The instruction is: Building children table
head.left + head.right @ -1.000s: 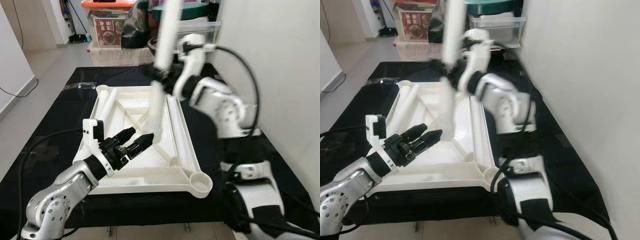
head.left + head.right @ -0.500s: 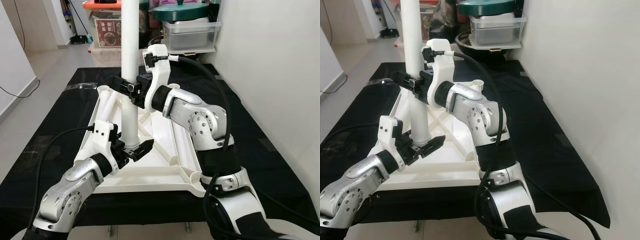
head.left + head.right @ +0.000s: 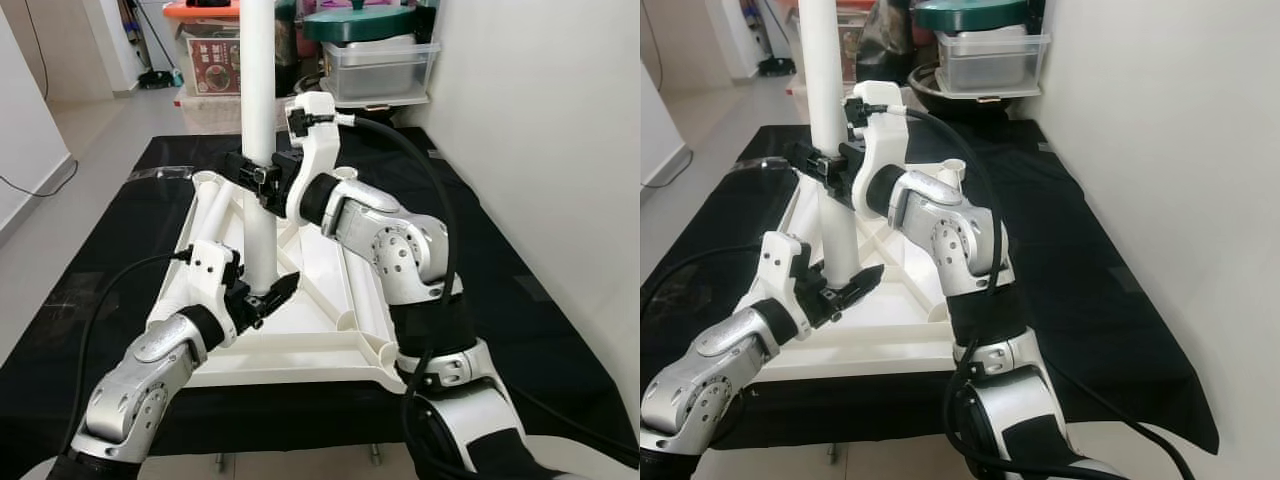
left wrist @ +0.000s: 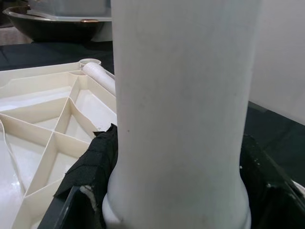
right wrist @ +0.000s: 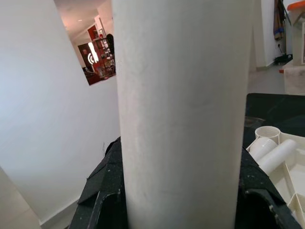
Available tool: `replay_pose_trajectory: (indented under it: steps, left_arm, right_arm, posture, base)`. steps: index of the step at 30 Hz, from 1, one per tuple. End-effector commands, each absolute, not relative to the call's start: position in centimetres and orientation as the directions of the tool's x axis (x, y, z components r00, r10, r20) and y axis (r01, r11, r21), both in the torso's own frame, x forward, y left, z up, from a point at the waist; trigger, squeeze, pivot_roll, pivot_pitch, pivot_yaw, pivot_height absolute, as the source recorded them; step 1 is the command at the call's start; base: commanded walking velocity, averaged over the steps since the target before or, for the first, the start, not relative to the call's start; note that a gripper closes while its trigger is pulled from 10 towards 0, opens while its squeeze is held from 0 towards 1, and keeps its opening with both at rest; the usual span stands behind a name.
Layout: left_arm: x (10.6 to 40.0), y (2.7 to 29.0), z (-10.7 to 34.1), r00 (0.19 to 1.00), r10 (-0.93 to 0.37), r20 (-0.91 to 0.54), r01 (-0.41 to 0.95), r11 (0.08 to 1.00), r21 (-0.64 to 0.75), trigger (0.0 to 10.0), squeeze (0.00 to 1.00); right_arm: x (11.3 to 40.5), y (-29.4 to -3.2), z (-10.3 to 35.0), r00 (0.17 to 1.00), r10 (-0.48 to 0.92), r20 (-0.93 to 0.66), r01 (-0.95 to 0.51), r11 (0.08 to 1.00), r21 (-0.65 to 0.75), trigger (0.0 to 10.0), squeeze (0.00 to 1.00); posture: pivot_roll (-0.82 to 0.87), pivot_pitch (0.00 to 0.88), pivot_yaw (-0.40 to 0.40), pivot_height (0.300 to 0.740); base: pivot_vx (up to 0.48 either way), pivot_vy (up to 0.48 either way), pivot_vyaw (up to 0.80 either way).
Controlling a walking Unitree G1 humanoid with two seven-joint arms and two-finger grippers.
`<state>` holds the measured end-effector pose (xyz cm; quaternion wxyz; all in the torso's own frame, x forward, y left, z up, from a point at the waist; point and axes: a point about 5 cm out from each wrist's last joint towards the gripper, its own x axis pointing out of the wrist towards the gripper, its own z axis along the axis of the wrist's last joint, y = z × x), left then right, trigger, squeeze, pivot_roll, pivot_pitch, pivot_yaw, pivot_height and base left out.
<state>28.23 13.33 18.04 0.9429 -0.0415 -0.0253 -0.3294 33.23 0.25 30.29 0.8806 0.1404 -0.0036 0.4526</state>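
1. a low table covered with a black cloth (image 3: 120,250) stands beside a white wall
2. a white ribbed tabletop (image 3: 320,345) lies upside down on the cloth, with round sockets at its corners
3. a strip of clear plastic (image 3: 160,172) lies near the cloth's far left edge

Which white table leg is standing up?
The leg both grippers hold, right gripper above left gripper. The other legs lie flat in the upturned tabletop.
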Motion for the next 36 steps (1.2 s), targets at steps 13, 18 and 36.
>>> replay_pose_trajectory:
  steps: [13,18,36]
  left_arm:
    - [27.8,13.0,17.1,0.732,-0.681,0.005,0.677,0.729,0.099,10.0,0.00]
    - [27.2,13.5,16.5,0.706,-0.707,-0.038,0.704,0.696,0.142,10.0,0.00]
    - [26.2,13.7,15.8,0.681,-0.729,-0.074,0.730,0.665,0.158,10.0,0.00]
  right_arm:
    - [32.6,-0.2,29.3,0.573,0.807,0.142,-0.806,0.522,0.280,10.0,0.63]
    - [32.5,-0.5,28.6,0.542,0.832,0.115,-0.818,0.492,0.299,10.0,0.00]
    - [31.6,0.1,28.2,0.506,0.853,0.124,-0.840,0.456,0.293,0.0,0.00]
  posture:
    - [0.01,0.000,0.018,0.740]
    - [0.02,0.000,0.018,0.740]
    - [0.03,0.000,0.014,0.740]
  base:
    - [0.000,0.000,0.00]
    - [0.000,0.000,0.00]
    - [0.000,0.000,0.00]
